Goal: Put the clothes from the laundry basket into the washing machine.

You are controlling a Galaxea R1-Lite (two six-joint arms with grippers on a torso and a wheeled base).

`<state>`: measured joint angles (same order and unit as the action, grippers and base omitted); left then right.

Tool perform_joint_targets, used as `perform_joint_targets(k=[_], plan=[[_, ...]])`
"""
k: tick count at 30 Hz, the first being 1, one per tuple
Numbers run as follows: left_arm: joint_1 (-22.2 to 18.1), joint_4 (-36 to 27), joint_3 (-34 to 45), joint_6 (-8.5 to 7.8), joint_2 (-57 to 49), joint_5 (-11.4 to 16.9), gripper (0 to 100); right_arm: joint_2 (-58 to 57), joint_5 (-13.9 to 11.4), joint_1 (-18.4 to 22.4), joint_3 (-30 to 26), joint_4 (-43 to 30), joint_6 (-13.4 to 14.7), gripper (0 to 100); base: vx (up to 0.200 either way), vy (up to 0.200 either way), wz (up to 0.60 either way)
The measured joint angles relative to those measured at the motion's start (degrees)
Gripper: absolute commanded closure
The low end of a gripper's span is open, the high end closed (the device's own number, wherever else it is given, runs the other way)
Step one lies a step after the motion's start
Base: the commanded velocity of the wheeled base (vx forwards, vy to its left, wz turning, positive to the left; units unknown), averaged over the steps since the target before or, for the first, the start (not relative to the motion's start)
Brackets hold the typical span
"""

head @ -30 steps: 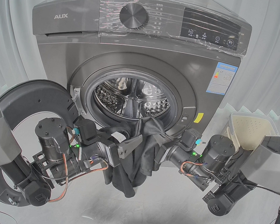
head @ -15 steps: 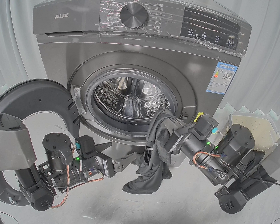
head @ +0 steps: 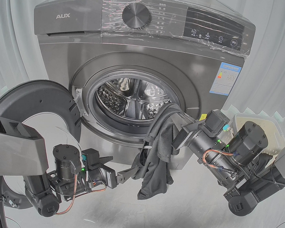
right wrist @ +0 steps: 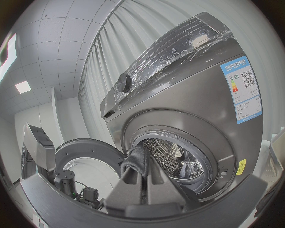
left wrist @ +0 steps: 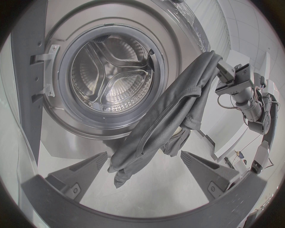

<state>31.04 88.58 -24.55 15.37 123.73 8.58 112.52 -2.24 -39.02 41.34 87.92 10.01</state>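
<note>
floor (head: 177, 222): pale, under both arms.
left gripper (head: 124, 163): low, spread, near the hem, likely ready to guide it.
dark garment (head: 157, 148): top pinched by right gripper (right wrist: 144, 169), hanging at the drum (head: 134, 98) rim for loading.
washing machine (head: 201, 78): door (head: 38, 101) open.
laundry basket (head: 259, 127): beside it, right.

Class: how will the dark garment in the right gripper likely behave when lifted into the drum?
Probably floppy: the garment drapes in folds below the right gripper. Likely light, since one pinch carries it. Its hanging end might catch on the washing machine's rim.
</note>
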Motion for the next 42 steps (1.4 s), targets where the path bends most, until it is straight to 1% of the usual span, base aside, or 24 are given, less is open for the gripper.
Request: perform_joint_targets(k=[6,8,12,13,16,23,29,31,37,42], plan=[[-0.1,0.1,-0.4,-0.07,2.5,0.0,0,-0.6,0.0,-0.1,0.0,0.0,0.1,100,0.000,0.000,0.00],[-0.2,0.1,-0.4,-0.79,3.6,0.0,0,-0.8,0.0,-0.2,0.0,0.0,0.1,100,0.000,0.000,0.00],[-0.7,0.1,-0.4,-3.41,5.8,0.1,0,-1.2,0.0,-0.5,0.1,-0.2,0.1,100,0.000,0.000,0.00],[-0.8,0.1,-0.5,-3.80,6.3,0.1,0,-1.3,0.0,-0.7,0.1,-0.2,0.1,100,0.000,0.000,0.00],[-1.0,0.1,-1.4,-4.35,7.7,0.1,0,-1.5,0.2,-1.2,0.2,-0.3,0.1,100,0.000,0.000,0.00],[-0.9,0.1,-4.8,-4.51,10.6,-0.1,0,-1.7,0.5,-2.4,0.2,-0.3,0.2,100,0.000,0.000,0.00],[-1.2,0.1,-8.5,-6.89,14.0,-0.9,0,-1.8,0.7,-2.7,0.1,-0.1,0.3,100,0.000,0.000,0.00],[-1.4,0.1,-9.7,-7.33,14.9,-1.0,0,-1.8,0.7,-2.7,0.1,-0.1,0.3,100,0.000,0.000,0.00],[-2.8,0.1,-13.0,-7.69,17.4,-1.7,0,-2.0,0.7,-2.8,-0.2,0.3,0.4,100,0.000,0.000,0.00],[-3.3,0.0,-14.2,-7.83,19.0,-1.7,0,-2.3,0.7,-3.1,-0.5,0.2,0.4,100,0.000,0.000,0.00]])
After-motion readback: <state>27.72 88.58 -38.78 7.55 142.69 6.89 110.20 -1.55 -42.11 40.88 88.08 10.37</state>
